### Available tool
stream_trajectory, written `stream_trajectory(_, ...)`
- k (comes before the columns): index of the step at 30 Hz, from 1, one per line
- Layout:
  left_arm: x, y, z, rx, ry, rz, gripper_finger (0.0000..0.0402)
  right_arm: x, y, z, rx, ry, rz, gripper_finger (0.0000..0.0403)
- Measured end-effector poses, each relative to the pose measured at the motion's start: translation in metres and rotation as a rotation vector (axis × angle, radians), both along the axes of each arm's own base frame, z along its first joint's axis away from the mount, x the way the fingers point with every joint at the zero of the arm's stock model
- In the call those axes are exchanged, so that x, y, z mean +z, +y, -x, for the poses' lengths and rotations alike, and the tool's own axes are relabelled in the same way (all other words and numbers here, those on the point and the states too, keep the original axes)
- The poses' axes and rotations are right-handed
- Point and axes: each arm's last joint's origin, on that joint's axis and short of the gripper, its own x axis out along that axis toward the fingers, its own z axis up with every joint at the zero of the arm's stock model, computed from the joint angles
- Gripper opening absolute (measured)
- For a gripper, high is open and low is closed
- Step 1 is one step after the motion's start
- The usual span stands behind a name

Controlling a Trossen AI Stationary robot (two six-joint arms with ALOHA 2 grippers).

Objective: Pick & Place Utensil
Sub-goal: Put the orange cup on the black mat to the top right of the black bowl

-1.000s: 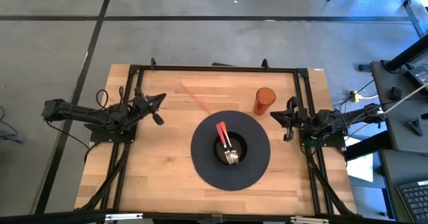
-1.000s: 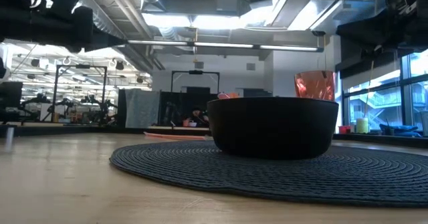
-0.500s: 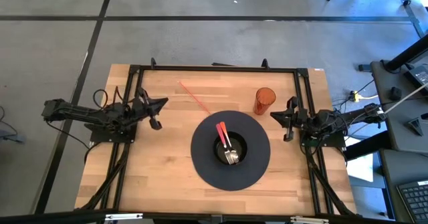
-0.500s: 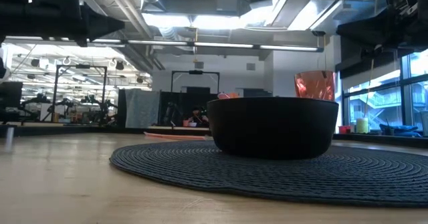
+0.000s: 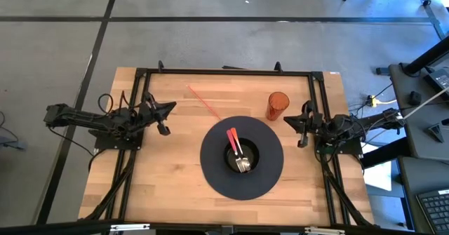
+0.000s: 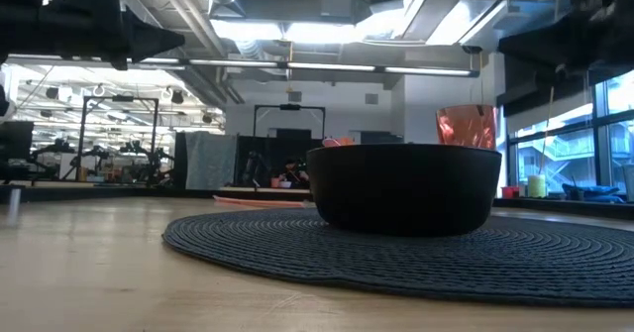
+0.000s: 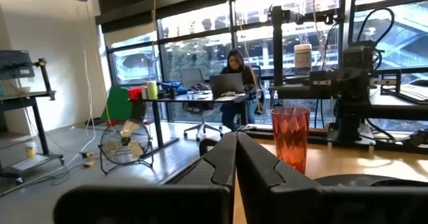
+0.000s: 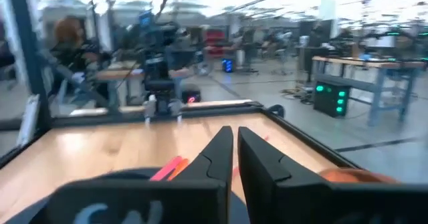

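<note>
Grippers sit empty at the table's sides — left gripper [image 5: 168, 109] with fingers pressed together, right gripper [image 5: 288, 121] with fingers nearly touching. Between them, a red-handled utensil [image 5: 232, 139] and a metal fork [image 5: 243, 163] rest in a black bowl [image 6: 403, 186] on a round dark mat [image 5: 210, 172] — an orange cup [image 5: 277, 105] stands just beside the mat.

**Bystanders on the Bench**

An orange translucent plastic tumbler [image 5: 278, 105] stands upright on the pale wooden table [image 5: 168, 172], just beyond the edge of the round dark woven placemat [image 5: 214, 175]. A thin red straw-like stick [image 5: 204, 102] lies slanted nearby. Beyond the table, a person [image 7: 235, 63] sits at a laptop desk.
</note>
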Motion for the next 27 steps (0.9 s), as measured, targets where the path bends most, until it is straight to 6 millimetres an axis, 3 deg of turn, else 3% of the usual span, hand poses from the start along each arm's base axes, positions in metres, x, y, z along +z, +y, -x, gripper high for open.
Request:
stream_trajectory(6,0.002,0.001,0.001,0.03,-0.019,-0.005,0.0002,0.059,-0.002,0.005,-0.041,0.068,-0.007,0.0025)
stream_trajectory(12,0.002,0.001,0.001,0.032,-0.018,-0.004,0.0006,0.129,-0.005,0.0,-0.139,0.291,-0.03,0.0007)
stream_trajectory(16,0.002,0.001,0.001,0.032,-0.018,-0.004,0.0007,0.162,-0.01,-0.024,-0.171,0.578,-0.065,0.0007)
stream_trajectory(20,0.002,0.001,0.001,0.032,-0.018,-0.004,0.0004,0.191,-0.018,-0.056,-0.09,0.817,-0.006,0.0004)
stream_trajectory(23,0.002,0.001,0.001,0.032,-0.017,-0.004,0.0003,0.204,-0.023,-0.082,-0.047,0.937,0.104,0.0004)
stream_trajectory(27,0.002,0.001,0.001,0.032,-0.015,-0.004,0.0006,0.209,-0.027,-0.111,-0.029,0.993,0.108,0.002)
